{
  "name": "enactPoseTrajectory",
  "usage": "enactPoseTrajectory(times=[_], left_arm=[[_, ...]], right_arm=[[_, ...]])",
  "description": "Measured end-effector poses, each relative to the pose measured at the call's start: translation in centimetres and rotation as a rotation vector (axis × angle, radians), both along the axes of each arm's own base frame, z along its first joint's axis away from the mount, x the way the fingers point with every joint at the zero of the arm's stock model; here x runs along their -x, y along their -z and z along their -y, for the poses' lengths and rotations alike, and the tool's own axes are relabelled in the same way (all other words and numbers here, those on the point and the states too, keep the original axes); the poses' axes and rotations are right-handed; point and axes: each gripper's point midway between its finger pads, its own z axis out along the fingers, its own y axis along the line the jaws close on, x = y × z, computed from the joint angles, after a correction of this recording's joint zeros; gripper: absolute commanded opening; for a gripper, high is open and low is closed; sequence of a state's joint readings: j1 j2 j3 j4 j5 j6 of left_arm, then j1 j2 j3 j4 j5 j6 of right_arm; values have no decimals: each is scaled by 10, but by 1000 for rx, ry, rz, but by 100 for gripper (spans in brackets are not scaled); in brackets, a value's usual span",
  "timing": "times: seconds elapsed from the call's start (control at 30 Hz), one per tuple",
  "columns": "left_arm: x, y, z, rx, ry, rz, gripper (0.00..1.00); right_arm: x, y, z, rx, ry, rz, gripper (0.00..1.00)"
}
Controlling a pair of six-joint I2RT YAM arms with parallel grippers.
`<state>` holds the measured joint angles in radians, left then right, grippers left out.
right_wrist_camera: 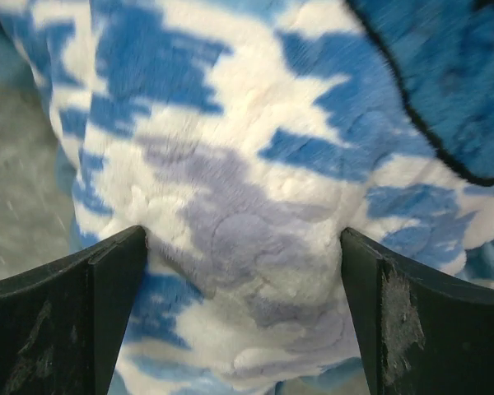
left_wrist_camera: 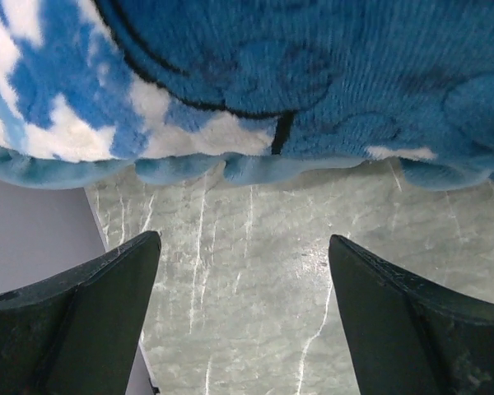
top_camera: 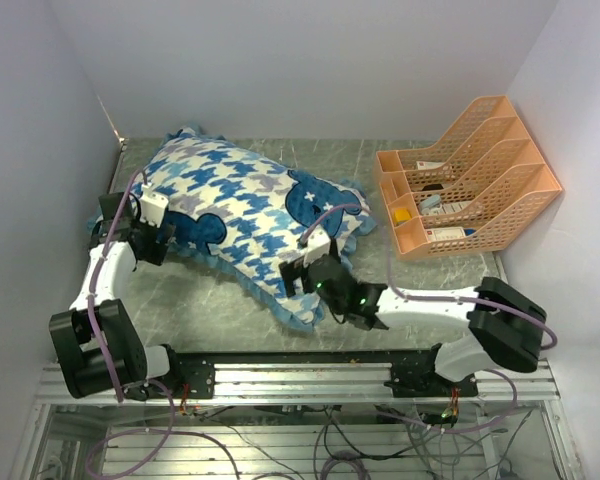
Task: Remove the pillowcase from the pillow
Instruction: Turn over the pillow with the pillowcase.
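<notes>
The pillowcase (top_camera: 245, 205) lies stuffed and plump across the middle of the table (top_camera: 205, 300), running from upper left down to the centre of the overhead view. Its teal ruffle (left_wrist_camera: 255, 169) hangs over the marble. The pillow itself is covered and out of sight.

The left arm rises along the left side of the overhead view and bends inward, bringing the left gripper (top_camera: 165, 238) to the cover's left edge. The right arm reaches in from the lower right, elbow low, with the right gripper (top_camera: 298, 272) at the cover's lower corner.

At the right of the frame stands an orange file organiser (top_camera: 490, 165) with slanted slots. They hold small flat items, among them a yellow piece (top_camera: 402, 213) and a white box (top_camera: 445, 235) in the nearest slot.

In the left wrist view, the left gripper (left_wrist_camera: 243, 317) has its fingers spread wide over bare marble, just short of the ruffle and holding nothing. The right gripper (right_wrist_camera: 243, 309) is also spread wide, with a bulge of houndstooth fabric pushed between its fingers (right_wrist_camera: 107, 288) and touching them.
</notes>
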<state>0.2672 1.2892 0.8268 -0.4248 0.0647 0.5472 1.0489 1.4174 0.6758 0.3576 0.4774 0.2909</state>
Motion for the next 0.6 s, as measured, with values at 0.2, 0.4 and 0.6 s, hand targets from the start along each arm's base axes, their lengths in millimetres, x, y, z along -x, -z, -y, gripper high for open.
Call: enactPoseTrajectory(times=[0.2, 0.4, 0.6], left_arm=[[-8, 24, -2, -6, 33, -46, 94], [-13, 57, 1, 41, 57, -143, 86], [-17, 50, 4, 34, 88, -118, 60]], right_arm=[[44, 51, -6, 170, -21, -45, 100], [80, 80, 5, 243, -37, -88, 100], [111, 84, 16, 275, -62, -107, 100]])
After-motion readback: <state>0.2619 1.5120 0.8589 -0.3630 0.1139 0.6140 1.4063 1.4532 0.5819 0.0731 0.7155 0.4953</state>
